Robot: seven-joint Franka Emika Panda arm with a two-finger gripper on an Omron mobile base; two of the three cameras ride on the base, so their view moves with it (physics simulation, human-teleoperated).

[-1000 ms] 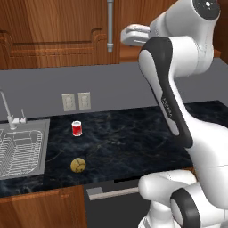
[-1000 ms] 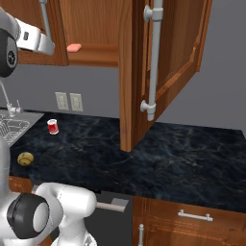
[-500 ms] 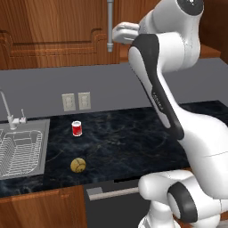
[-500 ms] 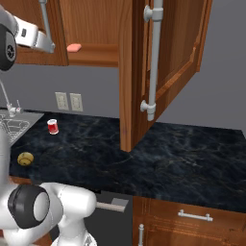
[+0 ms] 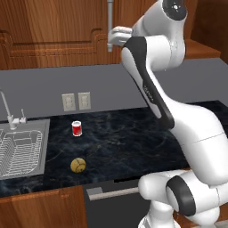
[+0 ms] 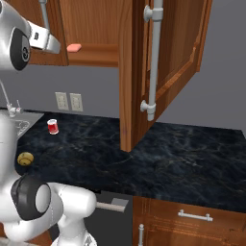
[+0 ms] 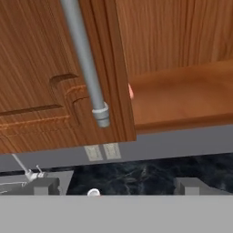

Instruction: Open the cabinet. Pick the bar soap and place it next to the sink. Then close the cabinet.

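Swung left since earlier, arm raised high, gripper (image 6: pixel 48 44) wide open, empty, before the cabinet (image 6: pixel 158 72)'s closed left door; bar soap (image 6: pixel 74 47) on shelf at gripper's 3 o'clock.

Bar soap (image 6: pixel 74 47) on cabinet shelf (image 6: pixel 96 54)

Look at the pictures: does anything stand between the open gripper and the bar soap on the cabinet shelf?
Yes. In the hand view the closed left door and its handle cover most of the bar soap; the right door is open. The gripper sits left of the opening.
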